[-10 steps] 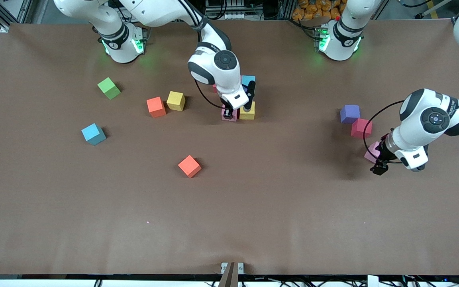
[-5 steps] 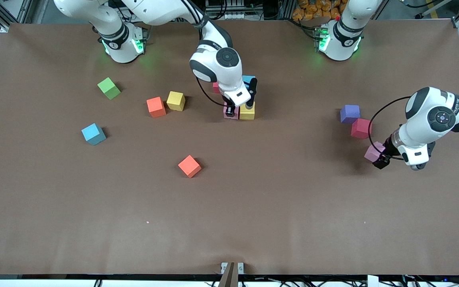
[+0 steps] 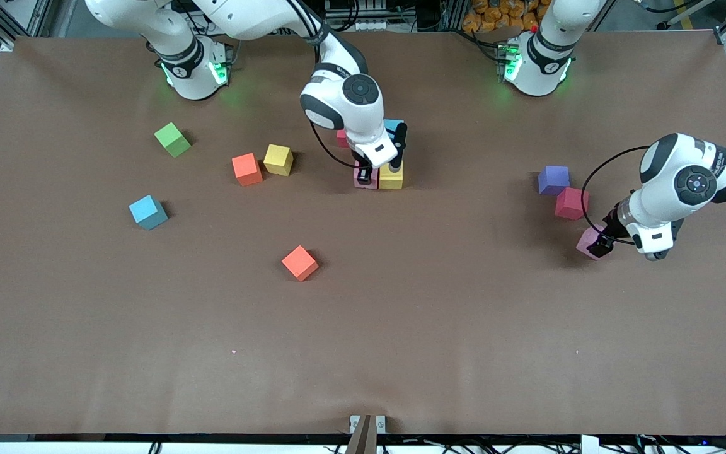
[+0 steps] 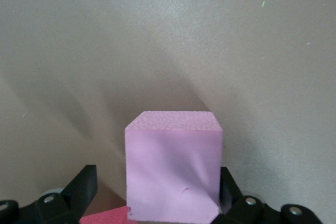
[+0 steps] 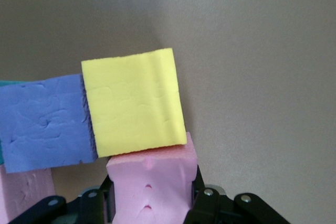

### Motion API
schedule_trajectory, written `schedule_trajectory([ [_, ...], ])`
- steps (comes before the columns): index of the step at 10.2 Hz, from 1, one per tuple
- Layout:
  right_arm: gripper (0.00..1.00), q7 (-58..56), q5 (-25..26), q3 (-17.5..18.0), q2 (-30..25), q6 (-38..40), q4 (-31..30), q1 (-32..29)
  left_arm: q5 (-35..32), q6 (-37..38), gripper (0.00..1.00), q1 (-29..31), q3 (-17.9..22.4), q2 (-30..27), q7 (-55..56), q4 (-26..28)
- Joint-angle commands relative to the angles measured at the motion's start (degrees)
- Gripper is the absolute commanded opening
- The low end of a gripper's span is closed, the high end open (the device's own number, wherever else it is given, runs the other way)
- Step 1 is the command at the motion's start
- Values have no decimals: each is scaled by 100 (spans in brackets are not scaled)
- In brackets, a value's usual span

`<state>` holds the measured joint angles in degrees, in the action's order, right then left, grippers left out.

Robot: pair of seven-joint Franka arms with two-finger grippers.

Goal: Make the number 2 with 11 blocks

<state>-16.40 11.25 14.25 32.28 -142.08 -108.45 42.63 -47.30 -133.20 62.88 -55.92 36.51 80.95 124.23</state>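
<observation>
Mid-table, the number 2 shows as a small cluster of blocks: a yellow block, a blue one and a pink-red one, with a purple one in the right wrist view. My right gripper is shut on a pink block that touches the yellow block. Toward the left arm's end, my left gripper stands open astride another pink block on the table, with a gap at one finger.
A purple block and a red block lie beside the left gripper. Toward the right arm's end lie a green cube, an orange block, a yellow block, a blue block and an orange block.
My left gripper has come down over the pink block and now straddles it. The right gripper has shifted only slightly and still holds its pink block.
</observation>
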Motion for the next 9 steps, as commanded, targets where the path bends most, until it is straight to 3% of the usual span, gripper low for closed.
schedule_trajectory([
  [1,58,146,141,-10,15,-65,26,43,-122,-75,100,93,-59,-170,-1,189],
  [3,79,146,141,-10,15,-91,26,35,-131,-75,100,119,-129,-320,-18,277],
  [6,98,146,141,-10,24,-100,26,26,-122,-75,100,198,-515,-513,17,522],
  [9,100,94,132,-1,-81,-48,17,-9,-131,-66,100,233,-814,-662,-394,961],
])
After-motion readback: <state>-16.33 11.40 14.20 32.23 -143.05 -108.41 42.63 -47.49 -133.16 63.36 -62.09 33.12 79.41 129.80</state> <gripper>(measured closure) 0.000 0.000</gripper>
